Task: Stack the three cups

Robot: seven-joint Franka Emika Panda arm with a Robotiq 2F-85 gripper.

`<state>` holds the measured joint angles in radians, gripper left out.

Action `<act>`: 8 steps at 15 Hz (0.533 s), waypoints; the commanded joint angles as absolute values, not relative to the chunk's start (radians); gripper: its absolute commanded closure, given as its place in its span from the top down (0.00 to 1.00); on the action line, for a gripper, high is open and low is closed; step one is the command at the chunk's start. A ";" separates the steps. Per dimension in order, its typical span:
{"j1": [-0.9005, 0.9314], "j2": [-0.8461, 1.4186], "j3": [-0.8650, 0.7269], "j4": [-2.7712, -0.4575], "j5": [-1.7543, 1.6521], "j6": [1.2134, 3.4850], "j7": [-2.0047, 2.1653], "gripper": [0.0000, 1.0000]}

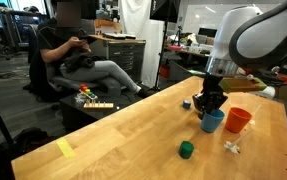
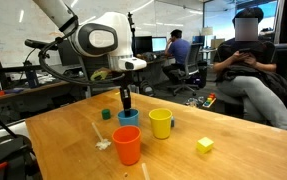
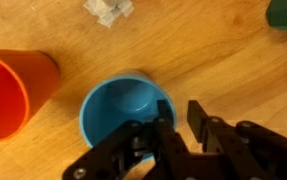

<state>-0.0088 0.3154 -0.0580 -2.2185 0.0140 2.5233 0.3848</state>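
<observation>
Gripper [image 3: 181, 118] straddles the right rim of the blue cup [image 3: 123, 108] at wrist-view centre, jaws narrow, can't tell if clamped; orange-red cup [image 3: 3, 95] at left edge.

A green block [image 1: 186, 149], a yellow block [image 2: 204, 145] and a small white object [image 1: 231, 147] lie apart on the wooden tabletop [image 1: 133, 130]; a person [image 1: 63, 55] sits beyond.

Cups: three. Blue cup [image 2: 129, 121], orange cup [image 2: 127, 146], yellow cup [image 2: 161, 122].
Small blocks: three, one of each colour. Green block [image 1: 186, 149], blue block [image 1: 186, 103], yellow block [image 2: 204, 145].
White scrap [image 1: 231, 146]: one.
Flat yellow strip [image 1: 65, 148]: one.
Table [image 1: 123, 130]: one.
People: two. Near person [image 2: 245, 70], far person [image 2: 178, 47].
</observation>
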 commanded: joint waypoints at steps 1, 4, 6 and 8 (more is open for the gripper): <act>0.009 0.285 -0.064 -2.234 0.040 2.498 0.395 0.00; 0.015 0.248 -0.062 -2.261 0.033 2.486 0.388 0.02; 0.019 0.220 -0.060 -2.272 0.028 2.472 0.388 0.00; 0.028 0.189 -0.065 -2.276 0.007 2.446 0.403 0.01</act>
<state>0.0079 0.2644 -0.0571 -2.2433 0.0220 2.4892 0.3847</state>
